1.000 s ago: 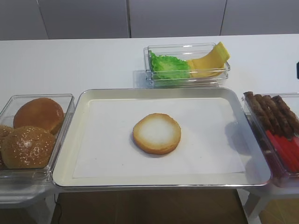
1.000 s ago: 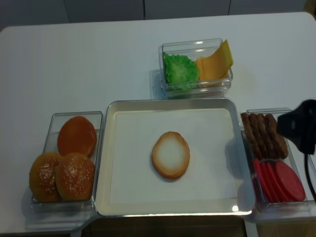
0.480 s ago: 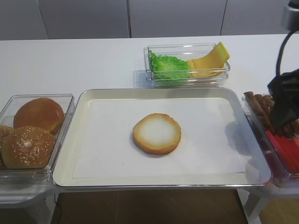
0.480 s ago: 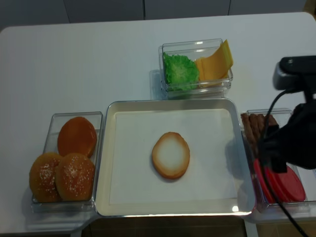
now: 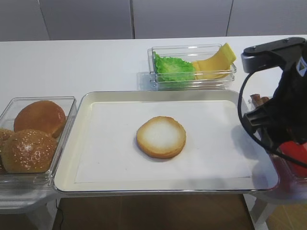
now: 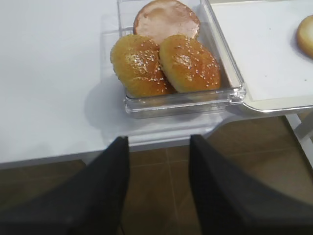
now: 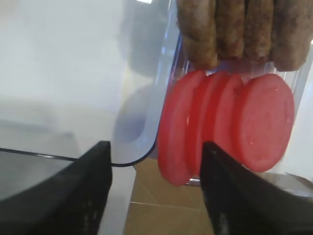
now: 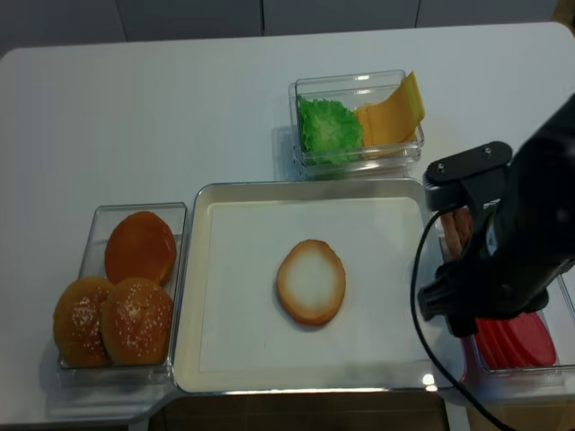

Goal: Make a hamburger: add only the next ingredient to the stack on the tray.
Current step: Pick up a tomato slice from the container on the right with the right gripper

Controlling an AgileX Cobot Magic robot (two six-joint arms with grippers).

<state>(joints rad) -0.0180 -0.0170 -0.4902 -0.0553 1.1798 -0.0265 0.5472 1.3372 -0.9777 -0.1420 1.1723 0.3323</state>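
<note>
Right claw hangs over the near right corner of the tray, fingers spread wide with nothing between them. Straight ahead of it, in the wrist view, sits the clear box on the right side of the worktop. Inside it, a row of red tomato slices overlap one another, leaning on edge, and behind them is a row of brown sausage sticks. The tray's rounded corner lies between the fingers and the nearest slice; the claw touches neither.

From above, the black right arm covers most of that box, but much of the red shows beneath it.

On the tray, the white paper liner carries one thing: the bun bottom, pale cut face up, golden rim, sitting near the middle, well apart from the slices.

At the far side, another clear box holds green lettuce on its left and yellow cheese slices on its right, the cheese poking over the rim.

Over on the left, a third clear box holds two seeded bun tops in front and a plain brown bun behind. The left claw hovers off the worktop edge just in front of that box, fingers parted, gripping nothing.
</note>
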